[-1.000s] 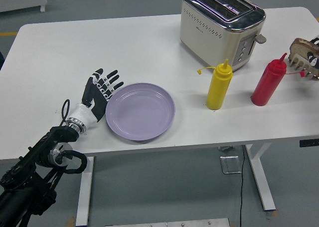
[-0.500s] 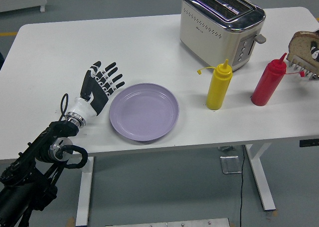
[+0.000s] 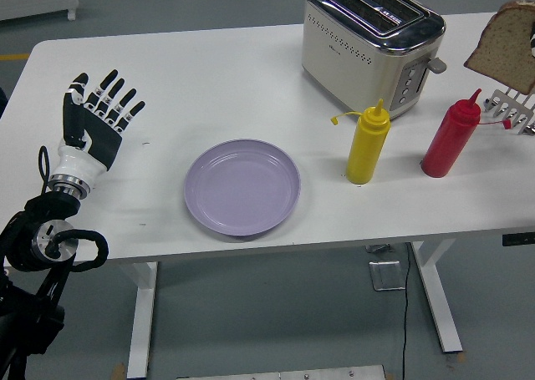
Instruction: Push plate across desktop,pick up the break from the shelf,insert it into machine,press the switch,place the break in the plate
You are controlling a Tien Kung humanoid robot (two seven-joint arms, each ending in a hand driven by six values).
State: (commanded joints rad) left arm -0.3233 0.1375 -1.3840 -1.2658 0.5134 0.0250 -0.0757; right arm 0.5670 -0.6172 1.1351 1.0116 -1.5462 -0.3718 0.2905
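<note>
Left robot hand [image 3: 96,117] spread, apart from plate [image 3: 242,186]; bread [image 3: 504,48] raised.

The toaster [image 3: 373,42] slots are unobstructed from above. Approach from the near side is blocked by the yellow bottle [image 3: 369,144] and the red bottle [image 3: 449,138], standing near it with a gap between them. Bare table [image 3: 209,79] is left all around the plate [image 3: 242,186].

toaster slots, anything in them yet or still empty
Empty, as far as shows: both slots of the toaster look dark and clear. The bread is up at the right edge, not inserted.
</note>
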